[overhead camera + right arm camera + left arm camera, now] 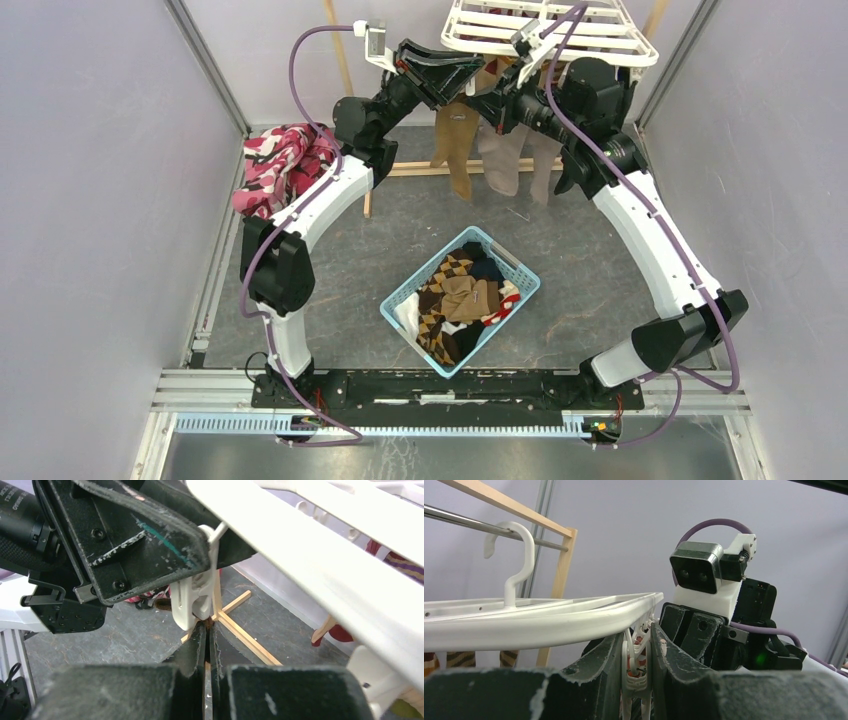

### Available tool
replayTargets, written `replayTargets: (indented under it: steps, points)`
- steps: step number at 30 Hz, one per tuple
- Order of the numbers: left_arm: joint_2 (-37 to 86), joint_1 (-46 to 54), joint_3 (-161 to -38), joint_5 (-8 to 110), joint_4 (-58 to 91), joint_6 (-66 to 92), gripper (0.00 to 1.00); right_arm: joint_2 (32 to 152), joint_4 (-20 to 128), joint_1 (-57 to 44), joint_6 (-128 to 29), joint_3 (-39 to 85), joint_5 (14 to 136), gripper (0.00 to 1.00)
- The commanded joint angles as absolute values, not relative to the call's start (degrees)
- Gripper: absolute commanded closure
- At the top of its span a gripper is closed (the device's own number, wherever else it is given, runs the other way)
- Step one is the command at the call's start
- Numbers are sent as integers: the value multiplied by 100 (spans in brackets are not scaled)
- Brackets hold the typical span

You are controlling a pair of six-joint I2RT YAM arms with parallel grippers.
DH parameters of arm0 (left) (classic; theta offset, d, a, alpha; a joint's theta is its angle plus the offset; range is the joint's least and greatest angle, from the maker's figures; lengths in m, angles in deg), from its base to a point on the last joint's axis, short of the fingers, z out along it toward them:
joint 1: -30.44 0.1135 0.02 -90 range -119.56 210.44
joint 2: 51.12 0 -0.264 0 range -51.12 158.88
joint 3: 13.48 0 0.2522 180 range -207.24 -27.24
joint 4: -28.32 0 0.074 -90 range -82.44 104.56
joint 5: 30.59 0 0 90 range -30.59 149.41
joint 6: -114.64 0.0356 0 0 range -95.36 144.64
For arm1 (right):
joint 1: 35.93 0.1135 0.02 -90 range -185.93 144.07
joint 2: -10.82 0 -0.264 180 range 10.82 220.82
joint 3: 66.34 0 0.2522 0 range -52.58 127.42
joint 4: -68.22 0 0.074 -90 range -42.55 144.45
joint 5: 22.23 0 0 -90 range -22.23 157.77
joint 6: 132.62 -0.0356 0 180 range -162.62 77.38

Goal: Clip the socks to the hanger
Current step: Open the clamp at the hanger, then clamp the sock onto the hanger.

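White plastic is gripped by the left tool (638, 647): a small clip (636, 676), dangling under the rim of the hanger (549, 617), is squeezed between its part-closed fingers. Just below that clip the right tool (207, 637) is seen with fingers pressed together; whether fabric is pinched there cannot be told. Beneath both tools tan socks (458, 150) are hung, and further socks (462, 300) are heaped in the blue basket (510, 257) on the table (600, 260) well below.
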State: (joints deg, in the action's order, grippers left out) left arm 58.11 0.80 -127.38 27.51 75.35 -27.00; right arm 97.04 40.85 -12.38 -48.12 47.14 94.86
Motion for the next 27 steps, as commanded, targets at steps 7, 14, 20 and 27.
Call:
replayTargets:
  steps: [7, 14, 20, 27]
  points:
    - [5808, 91, -12937, 2612, 7819, -2898, 75, 9573, 4696, -1544, -5465, 4847, 9720, 100]
    - [5821, 91, -12964, 2620, 7819, -2864, 75, 9495, 4793, -1604, -5566, 4721, 9883, 100]
    - [5848, 87, -13041, 2598, 7836, -2875, 75, 9431, 4772, -1605, -5449, 4505, 9959, 100]
    - [5855, 91, -13069, 2585, 7837, -2871, 75, 9332, 4740, -1600, -5324, 4266, 10117, 100]
